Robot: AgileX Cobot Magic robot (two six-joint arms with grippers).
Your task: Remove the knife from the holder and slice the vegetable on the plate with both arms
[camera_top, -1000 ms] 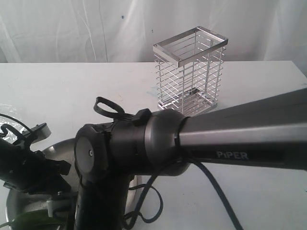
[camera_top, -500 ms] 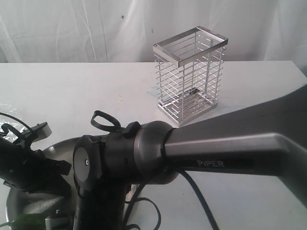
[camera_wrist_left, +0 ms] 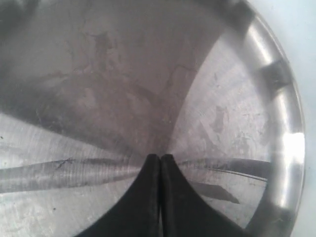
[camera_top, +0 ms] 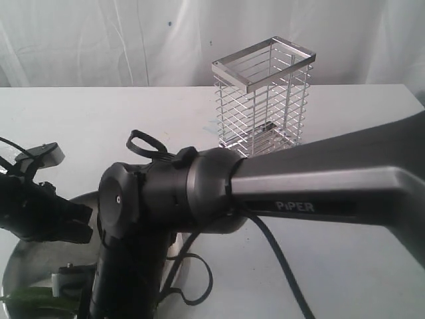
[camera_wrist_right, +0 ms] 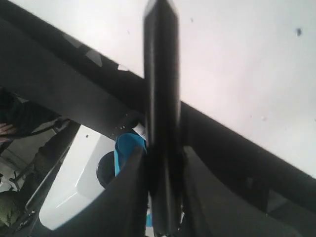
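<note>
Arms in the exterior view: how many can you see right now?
2. The right arm spans the foreground from the right edge; the left arm is at the left edge, over the plate.

We list:
- One white surface (camera_top: 80, 126), wide and matte, with faint marks near its middle.
- One white cloth backdrop (camera_top: 99, 40), creased, hanging along the far edge and bearing a small dark speck (camera_top: 169, 24).
- One small blue item (camera_wrist_right: 127, 148) in the right wrist view, kind unclear.
</note>
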